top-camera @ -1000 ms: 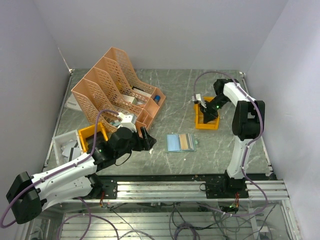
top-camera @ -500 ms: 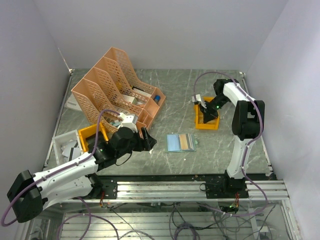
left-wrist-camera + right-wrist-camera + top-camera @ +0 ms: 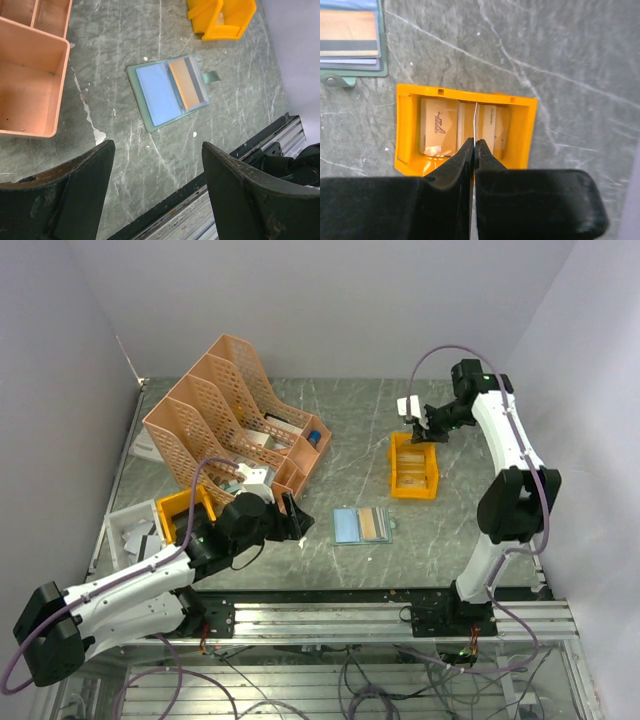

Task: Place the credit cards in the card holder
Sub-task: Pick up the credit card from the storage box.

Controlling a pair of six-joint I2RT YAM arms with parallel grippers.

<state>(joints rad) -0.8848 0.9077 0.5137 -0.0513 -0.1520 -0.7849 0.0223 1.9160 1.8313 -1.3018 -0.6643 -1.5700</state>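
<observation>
Just left of the middle, by the peach file rack [image 3: 215, 415], my left gripper [image 3: 158, 145] hangs low over the table [image 3: 120, 30] with its jaws spread wide and nothing between them.

Just right of it the card holder [image 3: 167, 90] lies flat and unfolded, snap tab pointing away from the rack. A blue card [image 3: 155, 92] and a tan card with a dark stripe [image 3: 186, 82] show in its slots. The holder looks soft and light, so I expect it to skate on the smooth stone if I push a card in from the side. My free left jaws could pin one edge of it.

Further right stands the orange bin [image 3: 402, 130], with several pale tan cards [image 3: 438, 126] stacked flat on its floor. They are thin, stiff and slick. Lying flat against each other and close to the bin walls, they offer little to take hold of except a raised edge.

At the right, my right gripper [image 3: 474, 144] is above the bin, apart from it, and clenched tight on one held card [image 3: 476, 117]. From the wrist view the card runs edge-on as a thin white line out from between the fingertips. The pinch is on a short stretch near one edge, so the card could pivot or slip if I swing fast. It weighs almost nothing and should flex slightly without breaking. For the slot I judge I need the free edge leading and nearly level with the pocket mouth.
</observation>
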